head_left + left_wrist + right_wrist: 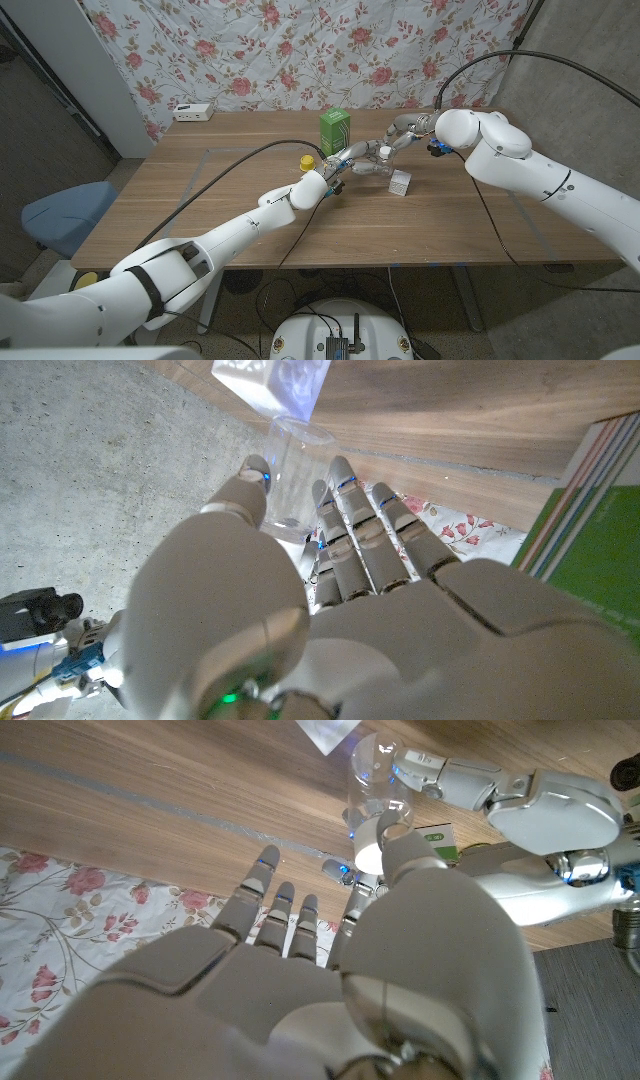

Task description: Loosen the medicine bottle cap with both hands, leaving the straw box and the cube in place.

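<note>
Left hand (345, 160) wraps the clear medicine bottle (377, 165) near the table's far edge, right hand (400, 133) pinching its white cap (367, 849) from the other side. Good twisting here, I'd say, means the left clamps hard while the right turns, elbows clear of the green straw box (334, 131) and white cube (400, 183) alongside. Wooden table (200, 210), floral cloth (300, 50) hanging behind.

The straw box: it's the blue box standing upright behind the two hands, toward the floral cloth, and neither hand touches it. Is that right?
Not quite: the straw box is green, not blue, as the head view shows. The rest holds: it stands upright behind the left hand and right hand, toward the floral cloth, and neither hand touches it.
</note>
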